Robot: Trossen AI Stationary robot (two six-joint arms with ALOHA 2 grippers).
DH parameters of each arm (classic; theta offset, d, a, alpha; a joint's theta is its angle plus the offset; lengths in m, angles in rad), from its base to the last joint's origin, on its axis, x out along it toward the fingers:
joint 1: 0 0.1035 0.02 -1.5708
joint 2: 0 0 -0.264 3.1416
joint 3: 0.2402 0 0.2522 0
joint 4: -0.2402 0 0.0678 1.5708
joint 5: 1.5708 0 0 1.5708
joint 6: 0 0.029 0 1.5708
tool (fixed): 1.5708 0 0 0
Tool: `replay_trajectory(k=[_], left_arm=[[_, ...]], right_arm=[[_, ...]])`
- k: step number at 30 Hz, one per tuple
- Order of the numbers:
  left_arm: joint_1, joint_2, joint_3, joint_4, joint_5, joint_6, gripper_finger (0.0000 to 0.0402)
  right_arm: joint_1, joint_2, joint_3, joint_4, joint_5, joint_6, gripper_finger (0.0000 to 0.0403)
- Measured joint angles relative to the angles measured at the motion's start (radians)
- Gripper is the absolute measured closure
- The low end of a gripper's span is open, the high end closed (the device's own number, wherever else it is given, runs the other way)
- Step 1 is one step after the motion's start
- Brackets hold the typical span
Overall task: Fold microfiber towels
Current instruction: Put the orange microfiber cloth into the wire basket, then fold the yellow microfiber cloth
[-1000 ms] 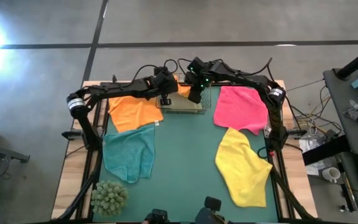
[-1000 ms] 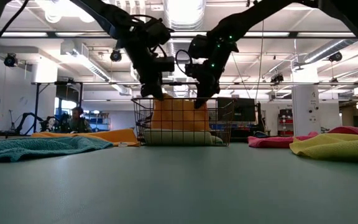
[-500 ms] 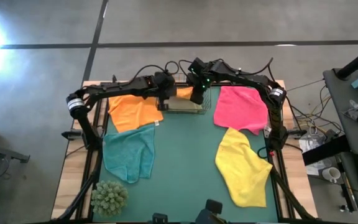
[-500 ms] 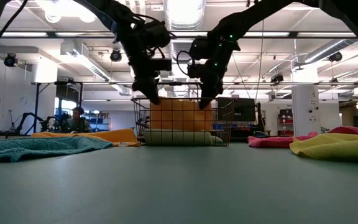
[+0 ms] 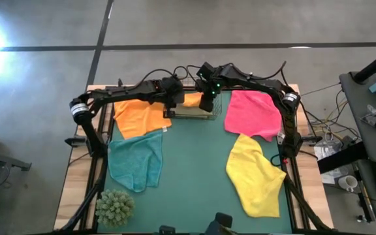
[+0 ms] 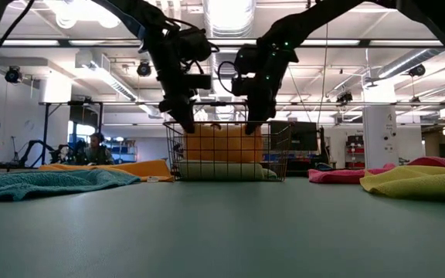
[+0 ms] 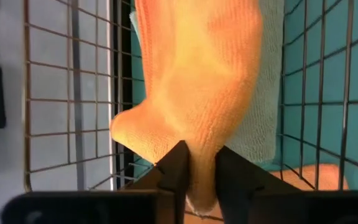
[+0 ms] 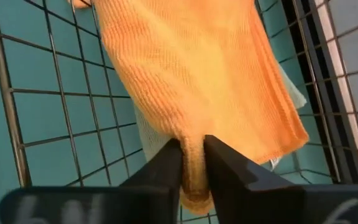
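Over the wire basket (image 6: 226, 151), the left hand (image 7: 194, 165) and right hand (image 8: 191, 165) each pinch one end of the folded orange towel (image 6: 221, 144), which hangs level between them, directly above the pale olive-green towel (image 7: 263, 118).

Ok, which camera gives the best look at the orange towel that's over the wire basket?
The right wrist view: the orange towel fills it, hanging into the wire basket from the right gripper. The left wrist view shows another corner in the left gripper. The low view shows it through the wires; the high view mostly hides it.
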State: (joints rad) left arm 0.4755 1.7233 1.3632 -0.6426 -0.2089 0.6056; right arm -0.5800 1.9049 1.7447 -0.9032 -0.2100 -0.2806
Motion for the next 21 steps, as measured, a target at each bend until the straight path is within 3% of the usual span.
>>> replay_trajectory(k=[6, 10, 17, 21], left_arm=[[-0.005, 0.000, 0.019, -0.047, 0.014, 0.000, 0.0288], [-0.006, 0.000, 0.078, -0.049, 0.041, -0.042, 0.0273], [-0.005, -0.012, 0.210, -0.161, 0.030, -0.051, 0.0272], [-0.005, -0.042, 0.226, -0.189, 0.025, -0.088, 0.0272]], right_arm=[[-0.001, -0.022, 0.000, -0.038, 0.000, 0.001, 0.0279], [-0.001, -0.057, 0.000, -0.043, 0.000, -0.001, 0.0257], [-0.012, -0.138, 0.000, -0.065, 0.000, -0.008, 0.0250], [-0.029, -0.204, 0.000, -0.094, 0.001, -0.006, 0.0260]])
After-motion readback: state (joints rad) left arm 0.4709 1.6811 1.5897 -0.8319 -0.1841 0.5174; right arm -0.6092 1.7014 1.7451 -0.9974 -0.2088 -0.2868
